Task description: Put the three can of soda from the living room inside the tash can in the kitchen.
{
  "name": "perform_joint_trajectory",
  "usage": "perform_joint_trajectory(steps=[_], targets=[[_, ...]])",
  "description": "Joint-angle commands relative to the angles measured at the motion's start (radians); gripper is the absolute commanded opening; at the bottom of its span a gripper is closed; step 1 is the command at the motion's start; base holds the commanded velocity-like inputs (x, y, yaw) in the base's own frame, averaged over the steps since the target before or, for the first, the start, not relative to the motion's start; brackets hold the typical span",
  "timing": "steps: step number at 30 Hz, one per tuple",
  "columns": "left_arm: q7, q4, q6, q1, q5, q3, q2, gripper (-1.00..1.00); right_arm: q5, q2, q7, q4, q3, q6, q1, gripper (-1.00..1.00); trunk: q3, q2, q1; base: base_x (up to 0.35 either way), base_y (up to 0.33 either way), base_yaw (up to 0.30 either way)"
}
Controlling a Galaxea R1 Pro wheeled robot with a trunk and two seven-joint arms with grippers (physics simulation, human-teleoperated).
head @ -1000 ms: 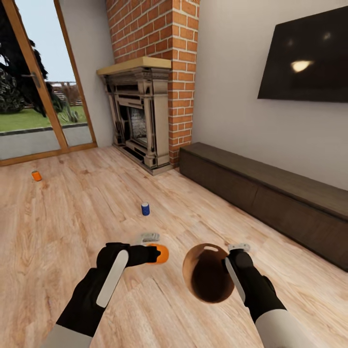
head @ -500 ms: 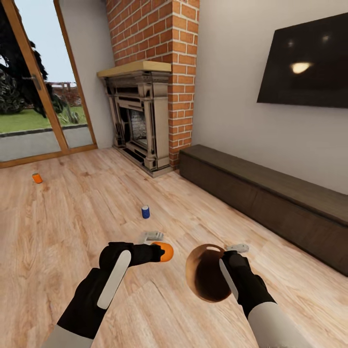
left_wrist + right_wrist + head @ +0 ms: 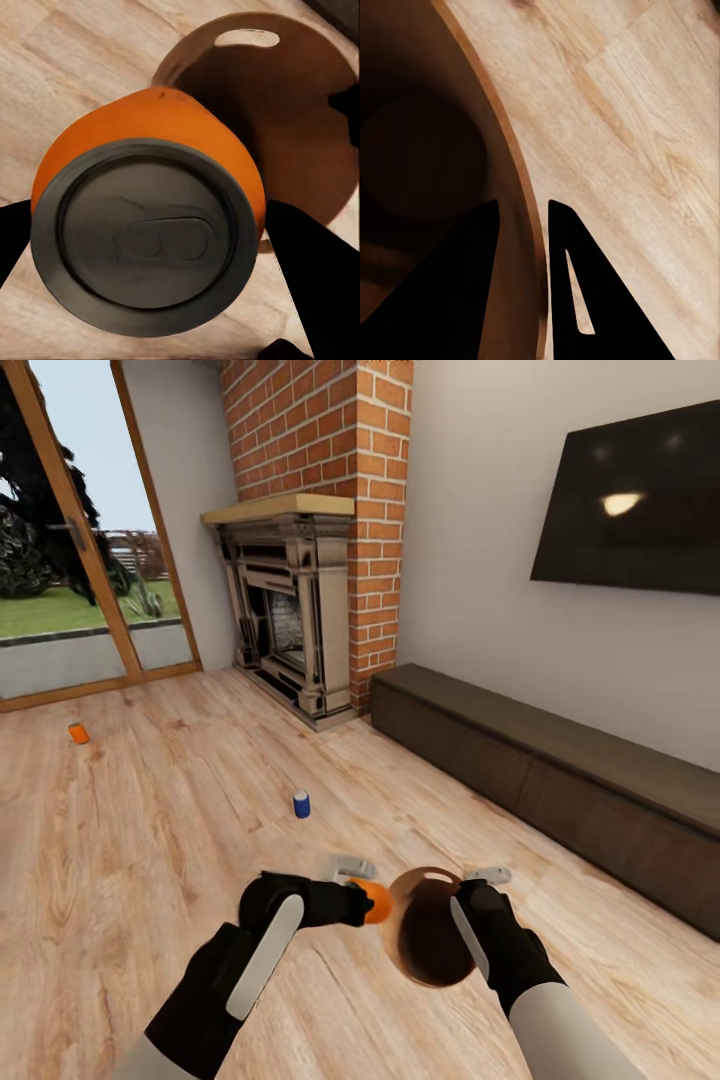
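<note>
My left gripper [image 3: 362, 892] is shut on an orange soda can [image 3: 377, 901], held just beside the rim of the trash can [image 3: 432, 935]. The left wrist view shows that can's grey top [image 3: 146, 236] between the fingers, with the bin's coppery inside [image 3: 292, 127] behind it. The right gripper [image 3: 478, 888] is shut on the bin's rim, its fingers [image 3: 566, 277] straddling the wall [image 3: 526, 247]. A dark blue can [image 3: 301, 804] stands on the wood floor ahead. Another orange can [image 3: 78, 733] sits far left near the glass door.
A red-brick fireplace [image 3: 300, 610] stands ahead, with a long dark low cabinet [image 3: 560, 780] along the right wall under a wall TV [image 3: 635, 500]. A glass door [image 3: 70, 540] opens at left. Wood plank floor [image 3: 150, 840] stretches between.
My left gripper has carried the orange can rightward, up to the trash can's rim. The bin in my right gripper has held nearly still. The camera shifted slightly.
</note>
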Motion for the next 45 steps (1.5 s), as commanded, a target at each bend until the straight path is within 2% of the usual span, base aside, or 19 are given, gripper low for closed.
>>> perform_joint_trajectory(steps=[1, 5, 10, 14, 20, 25, 32, 38, 45], targets=[[0.000, 0.011, 0.000, 0.000, -0.005, -0.010, -0.006, -1.00, 0.007, 0.001, 0.002, -0.001, 0.000, 0.001, 0.000, -1.00, 0.003, 0.007, -0.004, 0.000, 0.000, 0.000], [0.001, 0.044, 0.000, -0.001, -0.006, -0.025, -0.017, -1.00, 0.008, 0.002, 0.002, 0.000, 0.001, 0.001, 0.000, -1.00, 0.016, 0.035, -0.019, 0.000, 0.000, 0.000], [0.000, 0.126, 0.000, -0.004, -0.006, -0.031, -0.038, -1.00, 0.008, 0.008, 0.002, 0.000, 0.001, 0.001, 0.001, -1.00, 0.032, 0.070, -0.039, 0.000, 0.000, 0.000], [-0.003, 0.159, 0.000, -0.006, -0.006, -0.032, -0.042, -1.00, 0.008, 0.012, 0.002, 0.000, 0.002, 0.001, 0.001, -1.00, 0.044, 0.098, -0.054, 0.000, 0.000, 0.000], [-0.039, 0.175, -0.053, -0.006, -0.006, -0.038, -0.044, -1.00, 0.006, 0.029, 0.002, 0.000, 0.016, 0.002, 0.001, -1.00, 0.063, 0.140, -0.077, 0.000, 0.000, 0.000], [-0.043, 0.176, -0.069, -0.006, -0.005, -0.081, -0.046, -1.00, 0.002, 0.043, 0.002, 0.008, 0.040, 0.002, 0.001, -1.00, 0.079, 0.175, -0.096, 0.000, 0.000, 0.000], [-0.043, 0.183, -0.110, -0.006, -0.007, -0.096, -0.047, -1.00, 0.000, 0.056, 0.002, 0.018, 0.049, 0.002, 0.001, -1.00, 0.100, 0.224, -0.123, 0.000, 0.000, 0.000], [-0.043, 0.301, -0.199, -0.008, -0.007, -0.098, -0.050, -1.00, 0.000, 0.059, 0.002, 0.018, 0.050, 0.002, 0.001, -1.00, 0.119, 0.266, -0.146, 0.000, 0.000, 0.000], [-0.034, 0.340, -0.256, -0.008, -0.009, -0.098, -0.052, -1.00, 0.001, 0.060, 0.003, 0.018, 0.051, 0.002, 0.001, -1.00, 0.122, 0.273, -0.150, 0.000, 0.000, 0.000]])
